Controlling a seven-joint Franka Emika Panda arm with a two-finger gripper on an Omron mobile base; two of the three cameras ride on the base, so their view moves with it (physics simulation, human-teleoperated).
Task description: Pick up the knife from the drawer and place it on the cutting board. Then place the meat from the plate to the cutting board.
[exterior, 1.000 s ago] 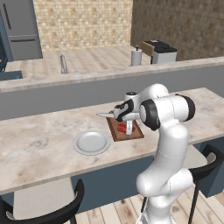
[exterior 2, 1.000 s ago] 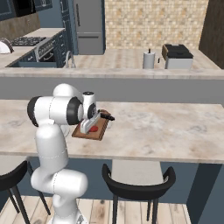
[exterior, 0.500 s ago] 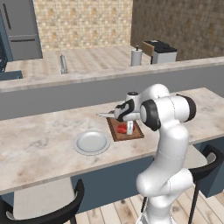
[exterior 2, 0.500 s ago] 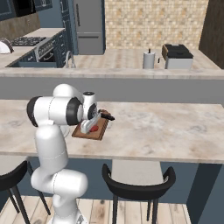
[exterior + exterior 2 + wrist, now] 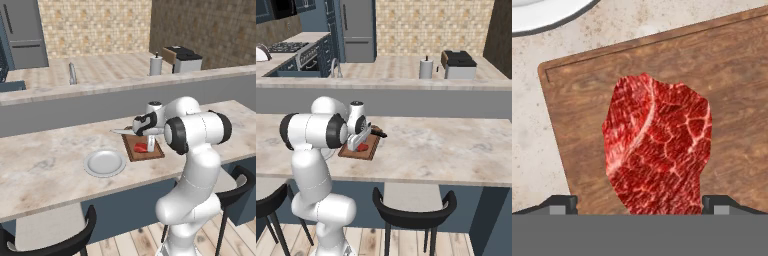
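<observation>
The meat (image 5: 657, 150) is lying on the cutting board (image 5: 732, 75), the plate (image 5: 542, 12) at eleven o'clock; the gripper (image 5: 639, 202) is being held spread above it, apparently for release.

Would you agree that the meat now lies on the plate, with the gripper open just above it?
Not quite: the meat lies on the cutting board, not the plate, which is bare. The hand view shows this plainly. The gripper is indeed open just above the meat.
</observation>
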